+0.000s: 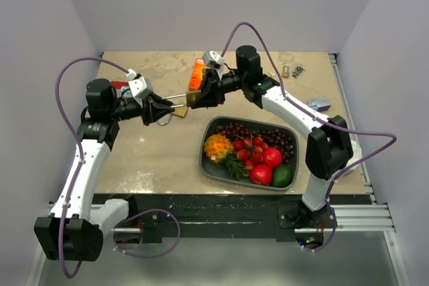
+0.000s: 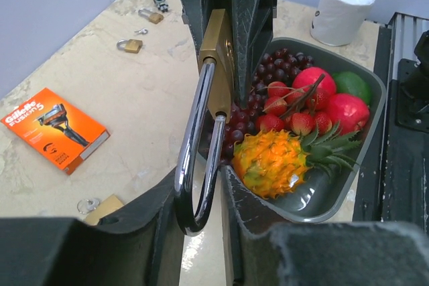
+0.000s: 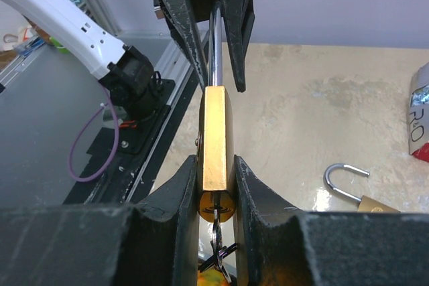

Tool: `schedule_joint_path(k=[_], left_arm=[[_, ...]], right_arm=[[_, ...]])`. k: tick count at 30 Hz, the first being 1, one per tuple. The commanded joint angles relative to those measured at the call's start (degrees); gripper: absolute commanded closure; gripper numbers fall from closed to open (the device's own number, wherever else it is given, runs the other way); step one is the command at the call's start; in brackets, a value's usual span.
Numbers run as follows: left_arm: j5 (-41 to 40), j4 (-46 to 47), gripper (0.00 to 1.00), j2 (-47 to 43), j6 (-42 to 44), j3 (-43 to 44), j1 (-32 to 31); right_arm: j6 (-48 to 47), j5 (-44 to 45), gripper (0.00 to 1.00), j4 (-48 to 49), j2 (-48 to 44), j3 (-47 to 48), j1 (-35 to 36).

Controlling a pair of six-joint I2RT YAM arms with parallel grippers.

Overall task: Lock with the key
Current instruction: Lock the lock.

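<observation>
Padlock [image 2: 218, 58] midair: shackle [image 2: 194, 132] in left gripper [image 2: 201, 192], body [image 3: 214, 135] in right gripper [image 3: 216, 182].

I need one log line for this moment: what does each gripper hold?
left gripper: closing on shackle | right gripper: shut on padlock body | key: below body, partly hidden

Brass padlock [image 3: 215, 138] clamped level in right gripper [image 3: 216, 172], steel shackle [image 3: 214, 51] reaching sideways into closing left gripper [image 3: 218, 65], key [image 3: 216, 207] with ring beneath, second open padlock [image 3: 362, 195] on desk [image 3: 315, 112]
</observation>
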Motion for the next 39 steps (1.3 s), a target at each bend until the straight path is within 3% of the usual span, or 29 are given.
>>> schedule_joint_path(k=[1,9,28,35,39], left_arm=[[3.3,4.1,0.74,-0.6,-3.0,0.7,0.4],[5.6,7.8,1.0,1.1,-8.0,1.4,0.3],[4.5,11.5,1.0,3.7,-15.1,-0.6,-4.8],[4.1,22.6,1.0,5.6,-22.1,-1.5,-5.9],[3.7,23.3,1.0,7.3,-20.6,-0.4,-7.6]], right_arm=[[1.0,-1.3,1.0,5.6,-4.8,0.4,-0.5],[9.5,0.2,1.0,15.7,-4.1,-1.2,-0.3],[5.0,1.5,1.0,16.0,-3.1,-0.8,4.4],[5.1,-0.5,1.0,16.4,-1.5,-0.2,6.4],[4.9,-2.0,1.0,15.9,-1.2,0.1,7.8]])
